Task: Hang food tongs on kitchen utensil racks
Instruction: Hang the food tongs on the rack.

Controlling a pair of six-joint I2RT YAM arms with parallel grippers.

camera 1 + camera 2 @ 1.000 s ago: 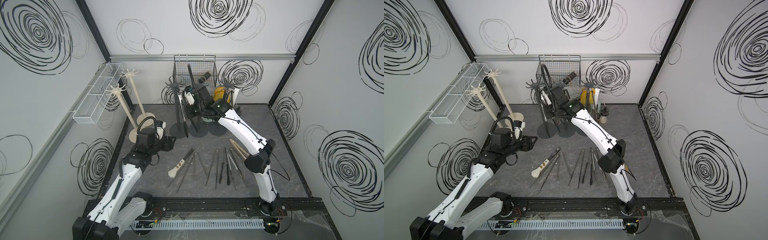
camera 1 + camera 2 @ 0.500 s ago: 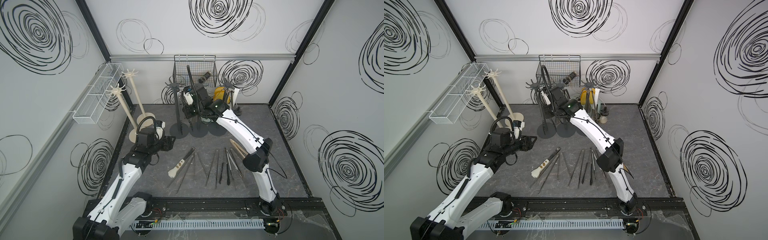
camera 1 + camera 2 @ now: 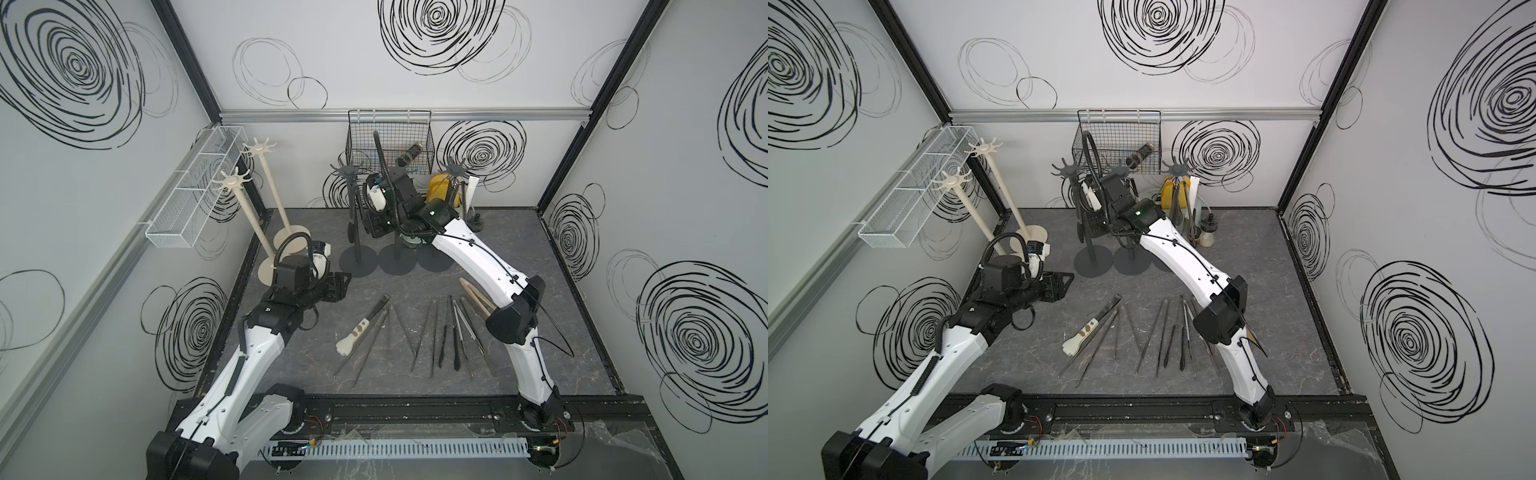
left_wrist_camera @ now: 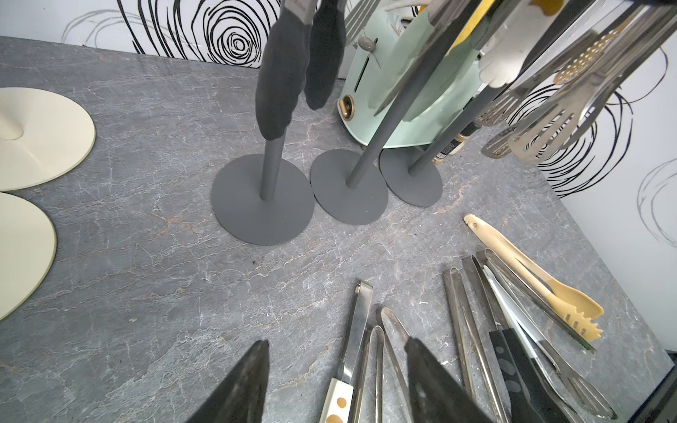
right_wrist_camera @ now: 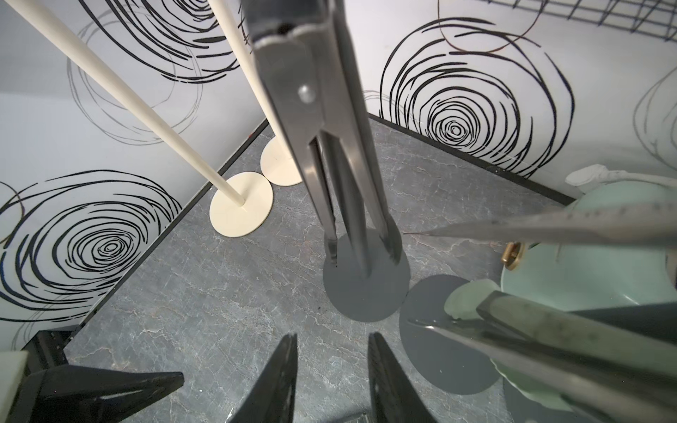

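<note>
The right gripper [image 5: 333, 335] is picked up at the bottom edge of its wrist view, jaws parted, nothing pinched, only bare grey tabletop [image 5: 183, 293] seen between them. Right ahead of it, black-tipped steel tongs [image 5: 322, 146] are hung down the pole of the leftmost dark grey rack [image 5: 366, 293]. The hinge end is lost off the top of the frame, and the two tips are splayed either side of the pole just above the round base. No contact between fingers and tongs can be made out. Over to the left gripper [image 4: 337, 342], low in the centre of its own view: jaws spread wide, nothing held, poised over the near ends of the loose tongs [image 3: 456, 353]. These are fanned out flat across the lower centre of the tabletop in both top views. Among them, cream-headed tongs [image 3: 357, 332] are found at the left of the fan and wooden tan tongs [image 3: 476, 297] at its right, partly covered by the right arm. Slotted steel tongs [image 4: 549, 121] are seen dangling at the upper right of the left wrist view, above the rightmost dark grey rack [image 4: 410, 179], with a mint-green toaster [image 4: 366, 91] tucked behind. Two cream racks [image 3: 253, 224] are stood at the upper left of the top views, near the wall.
</note>
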